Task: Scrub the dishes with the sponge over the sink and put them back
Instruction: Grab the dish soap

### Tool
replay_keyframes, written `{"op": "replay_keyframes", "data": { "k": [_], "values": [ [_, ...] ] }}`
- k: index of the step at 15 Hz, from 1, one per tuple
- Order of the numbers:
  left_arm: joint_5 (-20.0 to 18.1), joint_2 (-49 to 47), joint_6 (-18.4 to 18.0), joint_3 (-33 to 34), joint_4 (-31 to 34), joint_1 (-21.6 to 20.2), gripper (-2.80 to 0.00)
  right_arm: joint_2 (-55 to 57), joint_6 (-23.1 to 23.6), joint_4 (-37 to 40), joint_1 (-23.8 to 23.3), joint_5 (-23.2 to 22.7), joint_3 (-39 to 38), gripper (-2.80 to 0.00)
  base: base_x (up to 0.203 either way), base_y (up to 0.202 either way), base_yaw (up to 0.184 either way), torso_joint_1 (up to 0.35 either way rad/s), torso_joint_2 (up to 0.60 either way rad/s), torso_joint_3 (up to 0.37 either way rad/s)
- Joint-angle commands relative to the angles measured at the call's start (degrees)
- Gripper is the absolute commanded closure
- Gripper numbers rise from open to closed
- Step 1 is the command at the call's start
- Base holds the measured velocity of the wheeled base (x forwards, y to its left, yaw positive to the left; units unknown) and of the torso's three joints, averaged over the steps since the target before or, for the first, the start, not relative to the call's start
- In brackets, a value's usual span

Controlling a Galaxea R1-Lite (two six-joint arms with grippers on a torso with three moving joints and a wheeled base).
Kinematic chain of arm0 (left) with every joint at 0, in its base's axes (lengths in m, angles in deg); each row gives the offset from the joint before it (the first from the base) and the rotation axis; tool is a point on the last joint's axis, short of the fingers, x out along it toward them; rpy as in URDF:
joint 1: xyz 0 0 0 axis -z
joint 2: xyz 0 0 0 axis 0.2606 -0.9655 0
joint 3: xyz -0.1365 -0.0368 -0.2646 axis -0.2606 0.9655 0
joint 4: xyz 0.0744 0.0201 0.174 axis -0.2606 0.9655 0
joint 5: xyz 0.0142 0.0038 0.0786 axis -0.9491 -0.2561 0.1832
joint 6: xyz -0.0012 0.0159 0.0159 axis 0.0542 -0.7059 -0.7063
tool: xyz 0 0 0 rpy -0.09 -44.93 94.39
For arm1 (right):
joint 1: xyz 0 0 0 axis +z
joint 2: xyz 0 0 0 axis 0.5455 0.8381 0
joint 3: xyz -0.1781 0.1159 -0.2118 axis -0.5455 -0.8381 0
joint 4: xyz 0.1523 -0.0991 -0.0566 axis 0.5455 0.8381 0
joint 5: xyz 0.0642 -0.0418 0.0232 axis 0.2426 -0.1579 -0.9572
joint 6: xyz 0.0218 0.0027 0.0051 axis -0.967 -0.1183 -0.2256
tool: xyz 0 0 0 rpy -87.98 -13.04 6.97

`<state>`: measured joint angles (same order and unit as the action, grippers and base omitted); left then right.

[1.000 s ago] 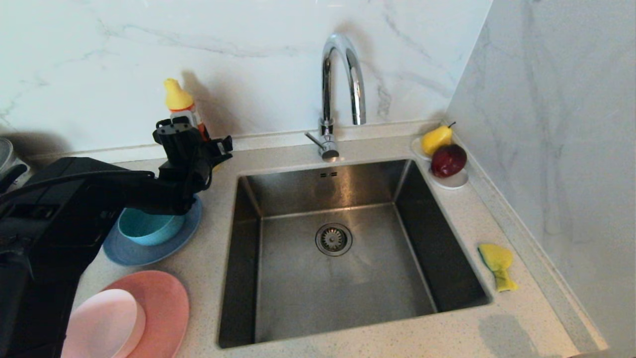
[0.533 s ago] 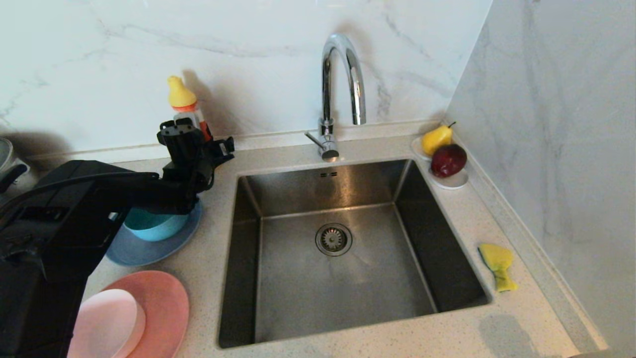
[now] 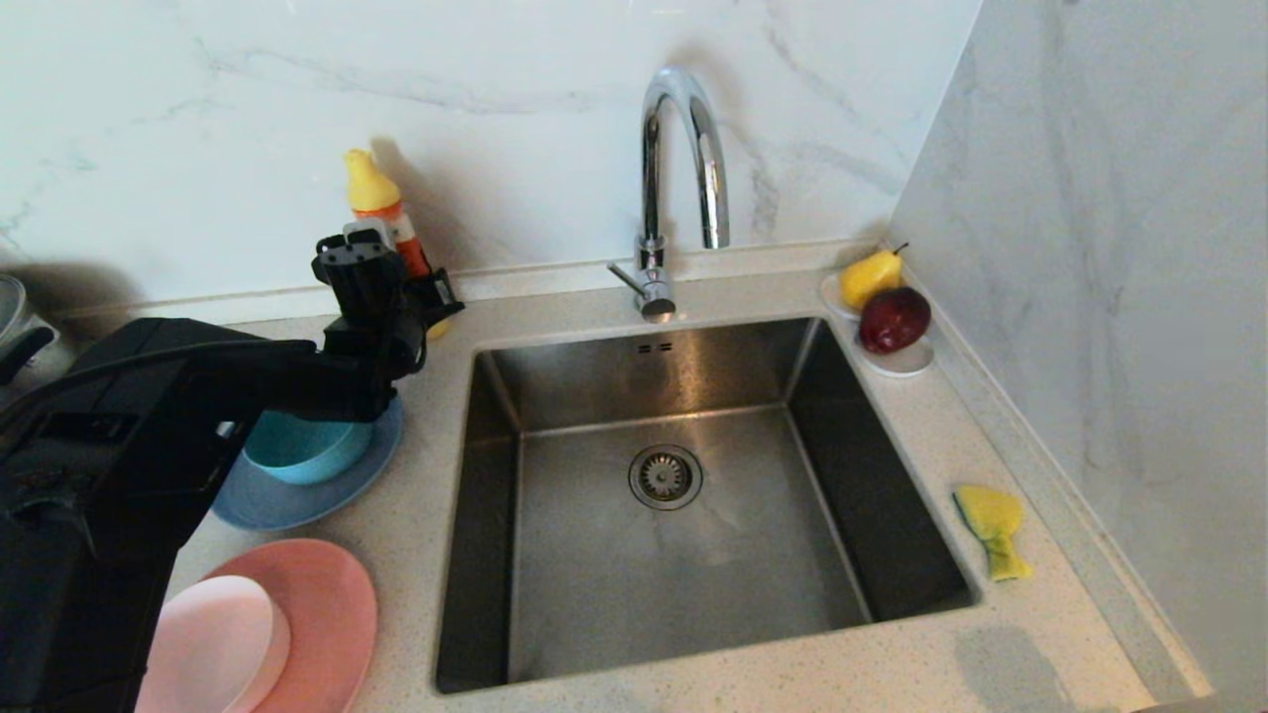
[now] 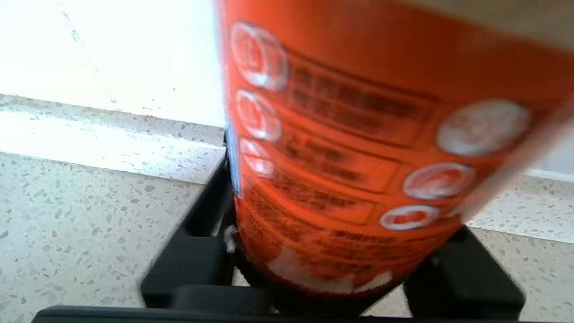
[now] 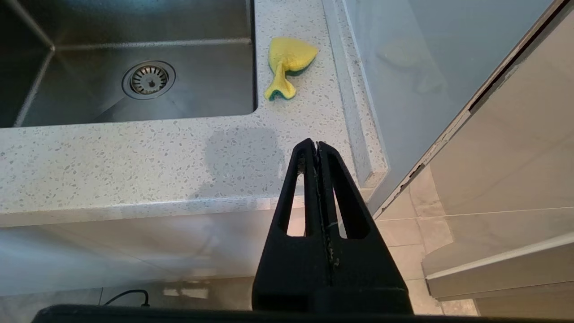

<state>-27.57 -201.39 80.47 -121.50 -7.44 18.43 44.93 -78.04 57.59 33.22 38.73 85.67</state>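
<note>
At the back left of the counter my left gripper (image 3: 396,269) (image 4: 329,251) is shut on an orange bottle (image 3: 386,213) (image 4: 350,134) with a yellow cap; a black finger presses each side of it. Under that arm a teal bowl (image 3: 297,451) sits on a grey-blue plate (image 3: 277,500). Nearer the front, a pale pink bowl (image 3: 208,644) rests on a salmon-pink plate (image 3: 332,604). The yellow sponge (image 3: 991,525) (image 5: 287,63) lies pinched on the counter right of the steel sink (image 3: 594,594). My right gripper (image 5: 316,146) hangs shut and empty above the counter's front right corner.
A chrome gooseneck tap (image 3: 684,149) rises behind the sink. A white saucer (image 3: 906,364) with a pear and a red fruit stands at the back right corner. A marble wall closes the right side. A steel pot (image 3: 12,317) peeks in at the far left.
The left jaws have narrowed onto the orange bottle, and the bottle's cap has leaned a little to the right. The right arm has not moved.
</note>
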Motion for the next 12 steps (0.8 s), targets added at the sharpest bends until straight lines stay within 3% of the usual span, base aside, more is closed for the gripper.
{"op": "replay_keyframes", "data": {
  "k": [1,8,12],
  "values": [
    [0.1,-0.6,0.0,-0.1,-0.3,0.0,0.00,0.0,0.0,0.0,0.0,0.0,0.0,0.00,0.000,0.000,0.000,0.000,0.00,0.000],
    [0.6,2.8,0.2,-0.1,-0.2,0.0,0.00,0.0,0.0,0.0,0.0,0.0,0.0,0.00,0.000,0.000,0.000,0.000,0.00,0.000],
    [1.9,8.5,0.4,3.3,-0.1,0.1,0.00,0.1,0.0,0.0,0.0,0.0,0.0,0.00,0.000,0.000,0.000,0.000,0.00,0.000]
  ]
}}
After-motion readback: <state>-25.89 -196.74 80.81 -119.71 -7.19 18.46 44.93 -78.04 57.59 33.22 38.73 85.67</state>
